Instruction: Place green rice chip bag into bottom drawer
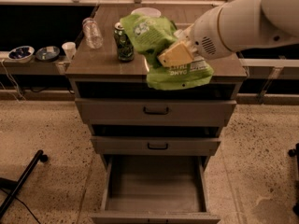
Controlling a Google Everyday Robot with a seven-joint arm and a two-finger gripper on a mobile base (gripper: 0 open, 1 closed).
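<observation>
I've got the end effector (170,56) out over the right half of the desk (93,62), coming in from the right, and its pale finger is clamped onto the green rice chip bag (152,41), so I'm calling that a firm grip on the bag. The bag hangs crumpled and tilted, its upper end raised in front of the soda can (124,43) and its lower flap, the one with white print, drooping past the desk's front edge. It looks pinched near its middle, which I reckon is why both ends sag away from the grip. It sits above the top drawer (156,110), nowhere near its target yet. The bottom drawer (154,216) is pulled right out below, a plain box, and I see nothing inside it, so it's ready to receive. The top drawer and the middle drawer (156,145) are both pushed in, which leaves a clean drop path in front of them. Up on the desk, the can stands upright just left of the bag, a clear plastic bottle (92,31) stands further left, and a white bowl (147,12) peeks out behind the bag; I can't see into it. My read: carry the bag forward and down without clipping the can.
</observation>
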